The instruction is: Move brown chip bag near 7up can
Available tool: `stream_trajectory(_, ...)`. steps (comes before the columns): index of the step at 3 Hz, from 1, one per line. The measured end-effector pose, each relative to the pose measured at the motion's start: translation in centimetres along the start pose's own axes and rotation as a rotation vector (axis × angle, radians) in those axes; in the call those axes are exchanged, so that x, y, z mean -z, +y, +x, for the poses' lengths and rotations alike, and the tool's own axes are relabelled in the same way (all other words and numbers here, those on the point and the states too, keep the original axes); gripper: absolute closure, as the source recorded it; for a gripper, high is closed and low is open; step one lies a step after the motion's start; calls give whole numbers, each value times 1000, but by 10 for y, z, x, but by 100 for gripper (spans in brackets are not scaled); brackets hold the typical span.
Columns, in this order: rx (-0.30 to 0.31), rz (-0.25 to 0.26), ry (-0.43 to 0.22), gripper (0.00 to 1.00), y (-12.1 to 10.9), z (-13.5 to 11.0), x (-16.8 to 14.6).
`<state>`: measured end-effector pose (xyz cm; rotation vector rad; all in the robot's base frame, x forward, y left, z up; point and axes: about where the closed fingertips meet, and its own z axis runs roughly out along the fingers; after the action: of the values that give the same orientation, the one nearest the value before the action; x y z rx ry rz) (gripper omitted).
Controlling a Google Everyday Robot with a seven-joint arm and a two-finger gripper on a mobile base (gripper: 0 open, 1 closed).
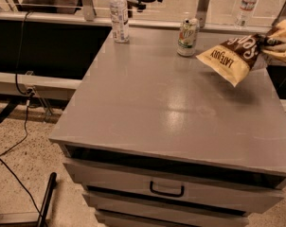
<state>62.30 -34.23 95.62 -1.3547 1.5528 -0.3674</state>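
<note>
Claw [270,42] grips brown chip bag [230,58] over right edge of table [152,112], near 7up can [187,30].

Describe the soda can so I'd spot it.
On the grey cabinet, at its far edge, stands the 7up can, left of the brown chip bag held by the gripper at the right. Unlike the water bottle, it's short, green and white.
</note>
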Motion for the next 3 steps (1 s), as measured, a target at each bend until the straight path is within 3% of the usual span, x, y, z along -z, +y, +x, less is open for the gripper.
stream_trajectory(1, 16, 3, -4, 100, 3, 7, -16)
stream_trajectory(3, -12, -36, -70, 100, 12, 8, -49)
